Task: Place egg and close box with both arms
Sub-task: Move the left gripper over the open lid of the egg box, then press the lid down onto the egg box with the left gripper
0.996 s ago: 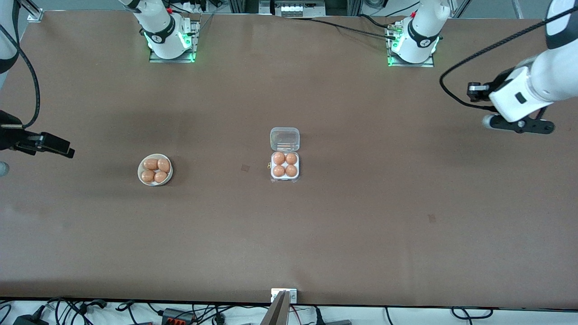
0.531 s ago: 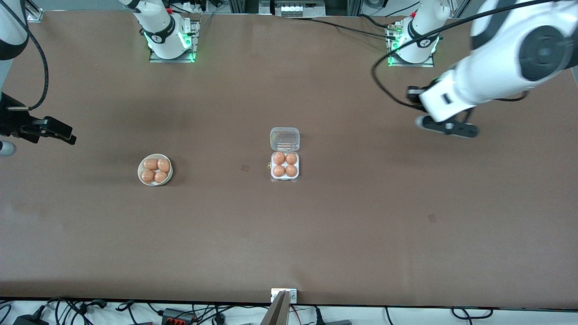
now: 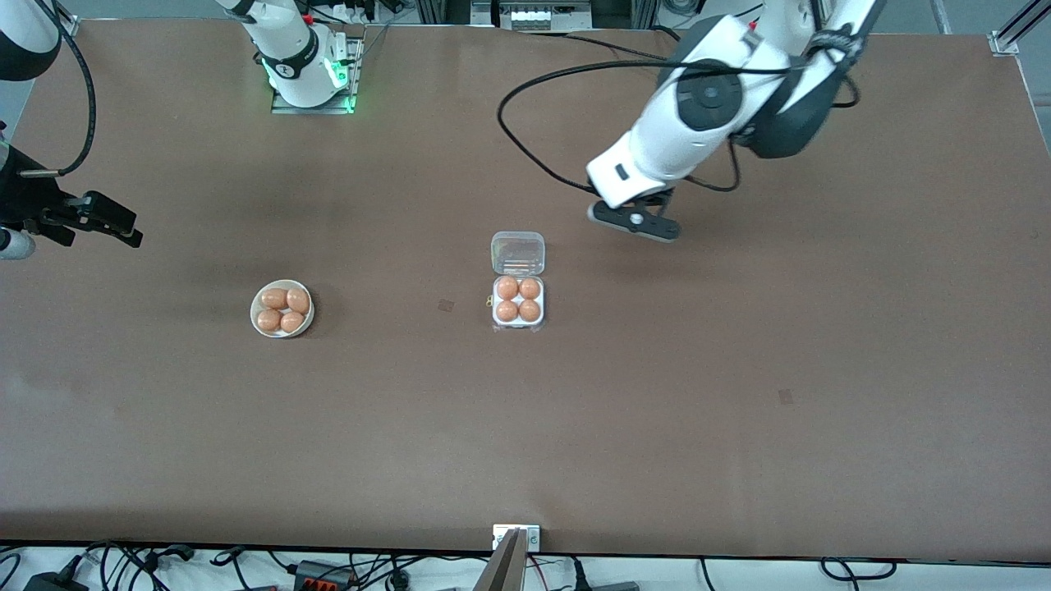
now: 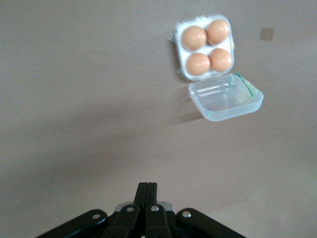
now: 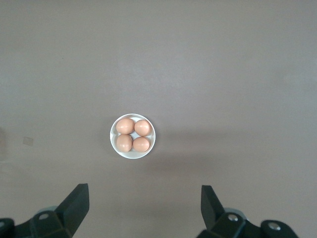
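The box (image 3: 517, 316) sits mid-table with its clear lid (image 3: 517, 253) lying open flat, farther from the front camera than the white tray. Every cell of the tray holds an orange-brown egg (image 3: 507, 287). The box also shows in the left wrist view (image 4: 205, 73), with its lid (image 4: 225, 101) empty. My left gripper (image 3: 636, 220) hangs shut and empty (image 4: 147, 187) over bare table beside the lid, toward the left arm's end. My right gripper (image 3: 115, 228) is open and empty (image 5: 143, 198), over the table's right-arm end, apart from the bowl.
A round white bowl (image 3: 254, 310) with several more eggs stands toward the right arm's end, level with the box; it also shows in the right wrist view (image 5: 113, 144). A black cable loops from the left arm above the table.
My left arm has swung from the left arm's end of the table toward the middle, close to the box's lid. My right gripper has drifted slightly toward the robots' bases.
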Controlling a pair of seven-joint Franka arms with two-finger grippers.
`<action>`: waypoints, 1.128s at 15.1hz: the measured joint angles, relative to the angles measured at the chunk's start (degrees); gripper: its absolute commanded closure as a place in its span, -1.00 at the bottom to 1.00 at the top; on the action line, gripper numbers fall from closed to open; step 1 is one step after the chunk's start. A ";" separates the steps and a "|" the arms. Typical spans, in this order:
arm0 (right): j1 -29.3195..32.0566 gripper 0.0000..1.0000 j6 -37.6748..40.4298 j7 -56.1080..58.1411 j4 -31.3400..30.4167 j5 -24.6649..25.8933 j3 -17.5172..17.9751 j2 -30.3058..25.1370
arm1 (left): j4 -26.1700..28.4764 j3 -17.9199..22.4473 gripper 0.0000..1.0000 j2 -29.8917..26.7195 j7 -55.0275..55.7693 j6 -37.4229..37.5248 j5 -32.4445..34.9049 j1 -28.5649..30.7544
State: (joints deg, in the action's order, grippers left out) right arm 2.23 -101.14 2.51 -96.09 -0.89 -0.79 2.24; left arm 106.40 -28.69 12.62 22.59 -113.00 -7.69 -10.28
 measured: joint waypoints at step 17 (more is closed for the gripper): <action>0.08 -1.00 4.80 0.53 1.36 0.74 -0.26 -0.54 | -2.75 1.23 0.98 22.38 39.99 -31.23 44.96 -15.50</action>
State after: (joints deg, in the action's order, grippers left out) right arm 2.31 -96.35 3.03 -94.73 -0.15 -1.05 1.71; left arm 103.65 -27.46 35.00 62.57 -144.24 37.27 -25.78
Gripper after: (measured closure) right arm 0.000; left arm 0.987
